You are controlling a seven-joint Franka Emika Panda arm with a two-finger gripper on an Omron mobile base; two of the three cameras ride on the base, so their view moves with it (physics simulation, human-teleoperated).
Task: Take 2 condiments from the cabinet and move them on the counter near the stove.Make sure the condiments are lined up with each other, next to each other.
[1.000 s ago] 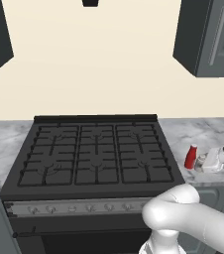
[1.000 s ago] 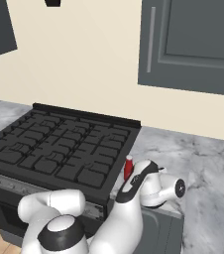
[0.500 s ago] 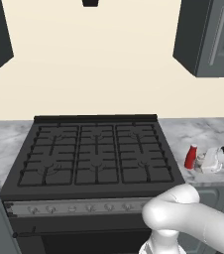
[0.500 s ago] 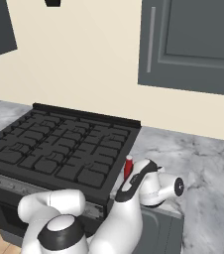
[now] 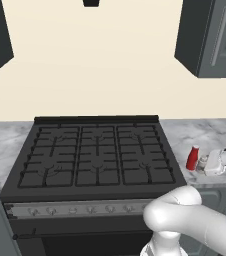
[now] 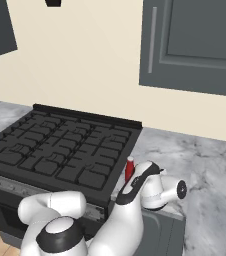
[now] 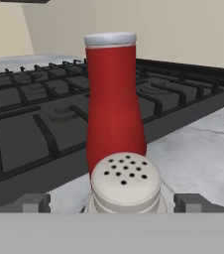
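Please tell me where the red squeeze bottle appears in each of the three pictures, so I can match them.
Left base view: red squeeze bottle stands on the counter, just right of the stove.
Right base view: the bottle peeks out behind the white arm, by the stove's right front corner.
Hand view: the bottle stands upright in the centre, directly behind the pale shaker jar.
Shared landmark: the stove.

red bottle (image 7: 115,104): looking like smooth matt plastic
shaker lid (image 7: 125,179): showing pale, perforated plastic
counter (image 6: 205,165): appearing as veined marble
stove (image 5: 92,155): showing matt black grates
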